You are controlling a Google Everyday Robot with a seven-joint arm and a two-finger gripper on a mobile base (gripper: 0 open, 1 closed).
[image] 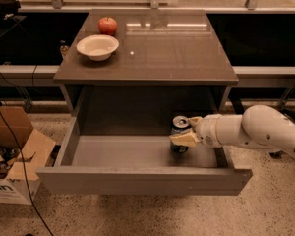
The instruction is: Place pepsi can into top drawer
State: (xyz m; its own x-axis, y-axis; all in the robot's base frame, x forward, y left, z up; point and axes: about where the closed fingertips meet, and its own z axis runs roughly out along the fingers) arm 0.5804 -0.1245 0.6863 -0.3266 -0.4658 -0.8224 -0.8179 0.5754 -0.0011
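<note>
The pepsi can (179,130), dark blue with a silver top, stands upright inside the open top drawer (142,180), at the right side of its pale floor. My gripper (186,130) reaches in from the right on a white arm and its fingers (185,139) are opening around the can. The can's base is at or very near the drawer floor; I cannot tell if it touches.
On the cabinet top (187,53) sit a white bowl (97,46) and a red apple (107,25) at the far left. An open cardboard box (14,156) with clutter stands on the floor left of the drawer. Cables run along the left.
</note>
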